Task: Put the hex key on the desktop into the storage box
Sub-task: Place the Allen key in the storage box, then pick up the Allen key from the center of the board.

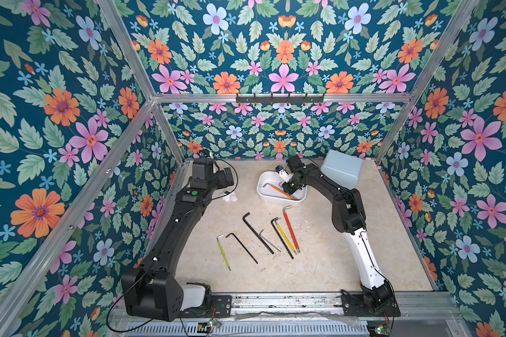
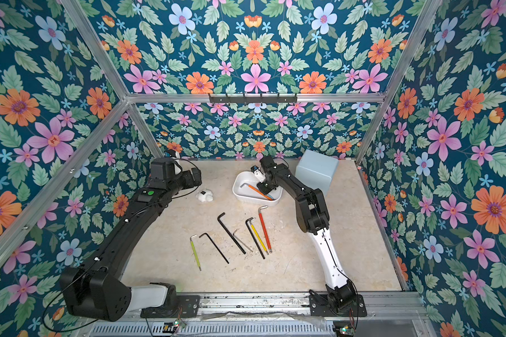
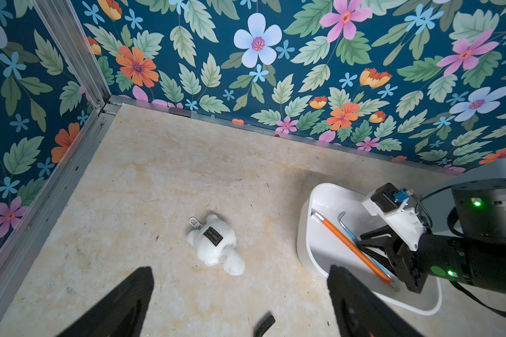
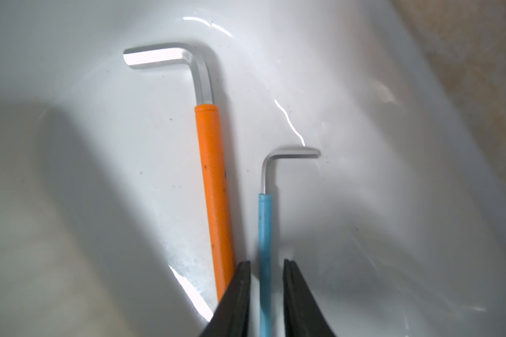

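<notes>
The white storage box (image 1: pixel 263 195) (image 2: pixel 240 196) stands at the back of the desktop (image 1: pixel 319 262). An orange-sleeved hex key (image 4: pixel 214 189) (image 1: pixel 279 191) and a thinner blue-sleeved hex key (image 4: pixel 265 233) (image 3: pixel 348 230) lie on its floor. My right gripper (image 4: pixel 266 262) (image 1: pixel 288 189) reaches down into the box. Its jaws straddle the blue sleeve, open, with a narrow gap on each side. Several more hex keys lie on the desktop in front: a green one (image 1: pixel 224 252), black ones (image 1: pixel 257 233), a yellow one (image 1: pixel 287 239) and a red one (image 1: pixel 291 230). My left gripper (image 3: pixel 240 270) hangs wide open and empty.
A white plush toy (image 3: pixel 216 245) (image 1: pixel 228 197) lies on the desktop left of the box, just beyond my left gripper. A taller pale blue box (image 1: pixel 341 172) stands at the back right, behind my right arm. Aluminium rails and flowered walls close in the table.
</notes>
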Robot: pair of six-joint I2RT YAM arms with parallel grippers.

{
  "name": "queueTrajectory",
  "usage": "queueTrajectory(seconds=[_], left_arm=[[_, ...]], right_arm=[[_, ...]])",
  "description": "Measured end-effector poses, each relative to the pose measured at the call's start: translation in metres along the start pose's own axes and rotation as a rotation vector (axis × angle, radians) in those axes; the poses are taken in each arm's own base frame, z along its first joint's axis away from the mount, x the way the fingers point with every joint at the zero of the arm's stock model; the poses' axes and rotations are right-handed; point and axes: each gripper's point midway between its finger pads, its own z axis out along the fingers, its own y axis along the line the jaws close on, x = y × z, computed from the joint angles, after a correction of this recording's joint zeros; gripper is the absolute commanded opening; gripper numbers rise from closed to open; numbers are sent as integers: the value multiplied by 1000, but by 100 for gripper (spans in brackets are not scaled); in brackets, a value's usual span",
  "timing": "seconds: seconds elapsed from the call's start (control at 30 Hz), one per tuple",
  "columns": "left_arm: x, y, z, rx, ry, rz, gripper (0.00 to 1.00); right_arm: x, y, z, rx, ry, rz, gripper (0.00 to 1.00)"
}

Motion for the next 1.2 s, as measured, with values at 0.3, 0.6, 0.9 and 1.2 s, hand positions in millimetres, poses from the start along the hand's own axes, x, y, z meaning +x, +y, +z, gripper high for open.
queueTrajectory(seconds=[0.3, 0.6, 0.9, 1.2], left_arm=[[-17, 0, -17, 0, -62, -54, 99], [-17, 3, -33, -1, -89, -79, 100], [9, 9, -26, -11, -39, -96, 99], [27, 4, -18, 12, 2, -119, 100]], right_arm=[[-23, -13, -22, 64, -71, 100, 43], [-85, -4, -166, 116, -367, 226, 60], [17, 50, -214, 95, -287, 467, 63], [122, 127, -165, 27, 11, 566, 62]])
